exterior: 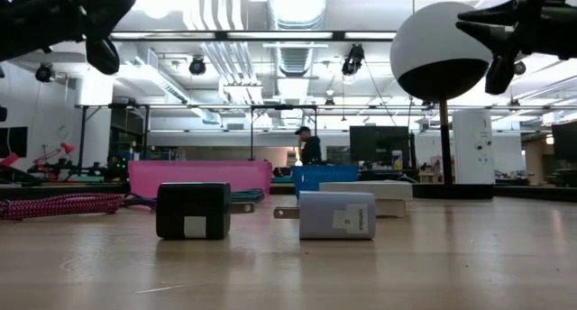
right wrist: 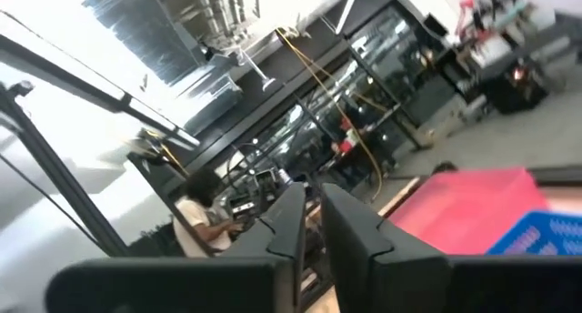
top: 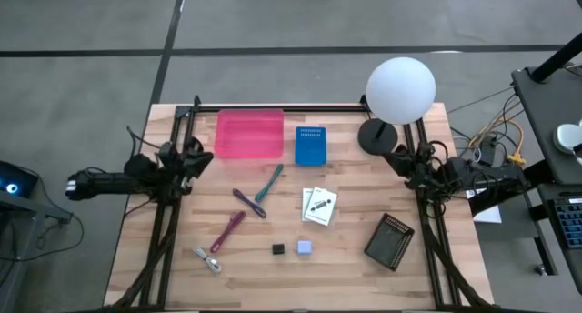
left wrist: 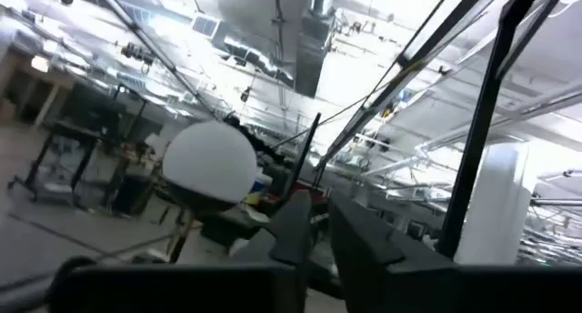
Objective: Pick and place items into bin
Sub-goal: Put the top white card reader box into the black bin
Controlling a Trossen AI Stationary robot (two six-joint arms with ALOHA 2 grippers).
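The pink bin [top: 249, 133] stands at the table's far side. On the table top lie a teal cable [top: 269, 184], a purple cable [top: 248, 203], a magenta cable [top: 227, 231], a silvery clip [top: 207, 259], a black cube [top: 278, 249], a lavender cube [top: 304, 247] and white cards [top: 318, 205]. The low view shows the black cube [exterior: 193, 210] and lavender cube [exterior: 336, 214] up close. My left gripper [top: 195, 155] hovers shut at the left edge, above the table. My right gripper [top: 397, 156] hovers shut at the right edge. Neither touches anything.
A blue basket [top: 310, 146] sits right of the bin. A white globe lamp [top: 400, 90] on a dark base stands at the far right, close to my right gripper. A dark gridded basket [top: 390, 241] lies near the right near corner. A person [exterior: 308, 146] stands far behind.
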